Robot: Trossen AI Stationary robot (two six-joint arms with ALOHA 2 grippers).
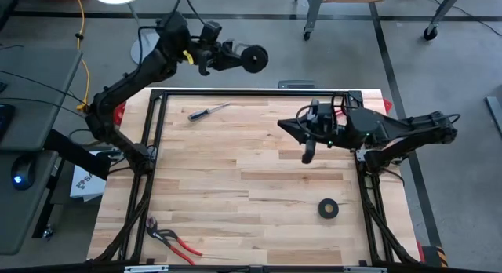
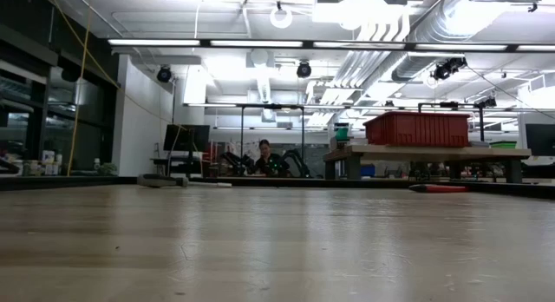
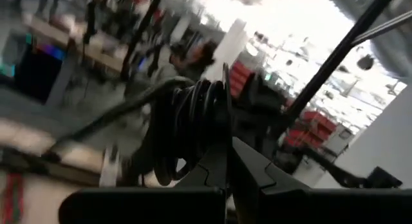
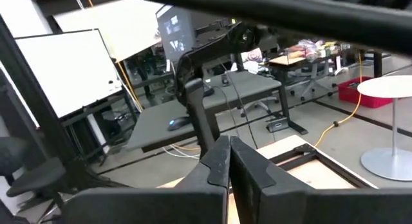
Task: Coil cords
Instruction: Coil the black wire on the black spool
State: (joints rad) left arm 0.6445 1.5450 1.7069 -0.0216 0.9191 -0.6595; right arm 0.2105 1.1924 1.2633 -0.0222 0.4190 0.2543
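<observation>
Past the far edge of the table (image 1: 259,171), out over the floor, the left gripper (image 1: 245,60) is pinched shut on the cords (image 1: 254,60), a small black coil. The left wrist view shows what the high view cannot: the cords (image 3: 190,130) are many thin black loops packed together, with one loose tail sticking out to the side.

The right gripper (image 1: 308,154) hangs over the right part of the table with its fingers closed and nothing in them. In its own wrist view the two fingers (image 4: 215,163) press flat together.

A screwdriver (image 1: 207,111) lies near the far edge. A black tape roll (image 1: 328,209) sits near the right side. Red pliers (image 1: 174,242) lie at the near left corner. The middle of the table is bare wood.

The low view shows the wood and a person (image 2: 264,156) far off in the room.
</observation>
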